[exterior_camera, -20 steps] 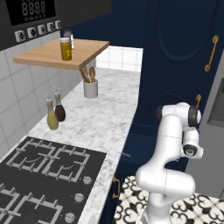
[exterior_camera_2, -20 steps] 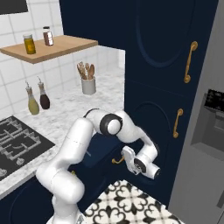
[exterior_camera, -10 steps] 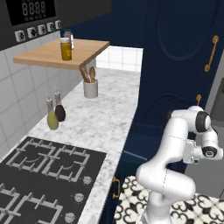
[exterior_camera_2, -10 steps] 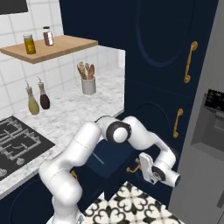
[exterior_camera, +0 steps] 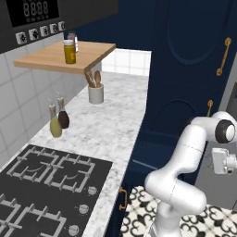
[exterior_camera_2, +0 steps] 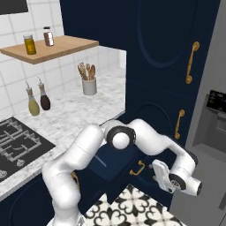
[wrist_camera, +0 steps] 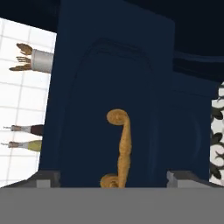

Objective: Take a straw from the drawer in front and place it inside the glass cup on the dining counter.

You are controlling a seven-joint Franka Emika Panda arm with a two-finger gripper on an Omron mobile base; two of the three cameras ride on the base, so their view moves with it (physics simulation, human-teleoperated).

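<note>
The pincer (wrist_camera: 113, 177) stands wide at the bottom of the hand view, one tip at each side of the drawer (wrist_camera: 118, 109) front. Its single brass handle (wrist_camera: 119, 151) runs up the middle of the frame between them, apart from both. In the right base view the drawer (exterior_camera_2: 115, 161) stands pulled out at centre, its one handle (exterior_camera_2: 137, 168) just left of the pincer (exterior_camera_2: 160, 175)

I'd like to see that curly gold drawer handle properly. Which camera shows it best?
The hand view: the drawer handle sits centred and close against the navy drawer front. The right base view shows it small, below the arm.
</note>
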